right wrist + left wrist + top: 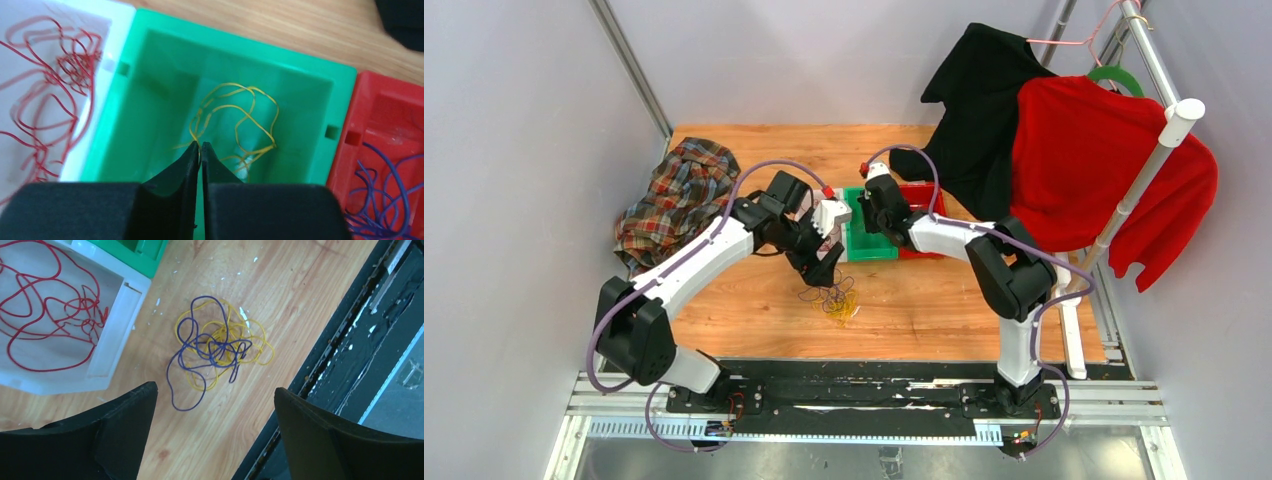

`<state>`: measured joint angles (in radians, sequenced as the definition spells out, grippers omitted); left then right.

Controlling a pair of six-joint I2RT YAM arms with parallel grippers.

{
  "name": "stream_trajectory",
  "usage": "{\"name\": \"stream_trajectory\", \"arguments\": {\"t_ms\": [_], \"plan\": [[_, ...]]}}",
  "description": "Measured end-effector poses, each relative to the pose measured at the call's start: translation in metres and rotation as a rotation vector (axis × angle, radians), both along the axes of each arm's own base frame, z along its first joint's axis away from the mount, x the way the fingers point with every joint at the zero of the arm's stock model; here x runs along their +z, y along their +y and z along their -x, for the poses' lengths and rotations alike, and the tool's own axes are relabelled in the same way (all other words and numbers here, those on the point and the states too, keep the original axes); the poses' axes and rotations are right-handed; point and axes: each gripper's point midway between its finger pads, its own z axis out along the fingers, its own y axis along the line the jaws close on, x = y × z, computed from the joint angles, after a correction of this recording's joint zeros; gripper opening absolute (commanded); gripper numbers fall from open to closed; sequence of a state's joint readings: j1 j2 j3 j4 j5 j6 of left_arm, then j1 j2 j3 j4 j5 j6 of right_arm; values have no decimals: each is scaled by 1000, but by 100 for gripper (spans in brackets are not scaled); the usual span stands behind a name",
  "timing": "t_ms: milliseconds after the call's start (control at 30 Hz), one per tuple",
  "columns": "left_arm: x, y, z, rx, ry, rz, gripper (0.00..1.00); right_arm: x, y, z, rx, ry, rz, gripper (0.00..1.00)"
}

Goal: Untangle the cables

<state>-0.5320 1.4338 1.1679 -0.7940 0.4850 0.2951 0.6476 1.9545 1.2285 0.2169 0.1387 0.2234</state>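
1. Wooden table top (924, 310): carries all items below both pincers.
2. Red sweater (1094, 170) and black garment (984, 90): hang on a rack beyond and to the right of the right pincer (879, 215).
3. Plaid checked shirt (674, 195): lies crumpled to the left of the left pincer (824, 262).
4. 3 plastic bins stand in a row, touching.
   - The white bin (125, 305) is just beyond the left pincer.
   - The green bin (145, 115) is directly under the right pincer.
   - The red bin (370, 100) is to the right of the right pincer.
5. Left pincer (215, 392): fingers wide apart, holding nothing, hanging above the table.
6. Right pincer (201, 146): fingers pressed together, clamped on the thin yellow cable (235, 106), whose loops hang from the tips into the green bin.
7. Tangle of purple and yellow cables (220, 347): lies on the bare wood, just ahead of the gap between the left fingers.
8. Thin red cable (75, 305): lies coiled in the white bin.
9. Thin purple cable (380, 200): lies in the red bin.
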Motion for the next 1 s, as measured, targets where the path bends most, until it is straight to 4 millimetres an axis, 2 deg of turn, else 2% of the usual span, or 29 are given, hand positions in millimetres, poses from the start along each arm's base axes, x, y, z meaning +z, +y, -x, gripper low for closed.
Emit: {"name": "stream_trajectory", "arguments": {"t_ms": [100, 133, 167, 233, 300, 467, 533, 667, 800, 933, 967, 1000], "plan": [[-8, -6, -2, 27, 23, 9, 78, -8, -6, 8, 8, 11, 53, 31], [-10, -7, -3, 38, 28, 12, 76, -8, -6, 11, 15, 11, 66, 40], [-13, -9, -6, 53, 26, 17, 73, -6, -6, 15, 25, 9, 75, 53], [-19, -10, -11, 85, 24, 21, 67, 5, -9, 22, 32, 0, 76, 65], [-25, -11, -14, 120, 25, 23, 64, 27, -11, 28, 36, -31, 53, 66], [-35, -14, -21, 188, 48, 29, 56, 100, -16, 35, 27, -158, -54, 67], [-37, -16, -23, 210, 57, 41, 48, 115, -20, 38, 20, -188, -79, 67], [-43, -19, -22, 247, 82, 60, 40, 119, -33, 52, 1, -197, -92, 68], [-50, -22, -22, 269, 104, 74, 40, 113, -58, 77, -39, -193, -107, 70], [-58, -25, -22, 282, 126, 74, 42, 118, -81, 99, -80, -215, -150, 70], [-59, -26, -22, 283, 128, 74, 40, 120, -84, 104, -86, -222, -163, 70], [-62, -26, -23, 285, 133, 71, 33, 121, -87, 107, -91, -226, -174, 69]]}}
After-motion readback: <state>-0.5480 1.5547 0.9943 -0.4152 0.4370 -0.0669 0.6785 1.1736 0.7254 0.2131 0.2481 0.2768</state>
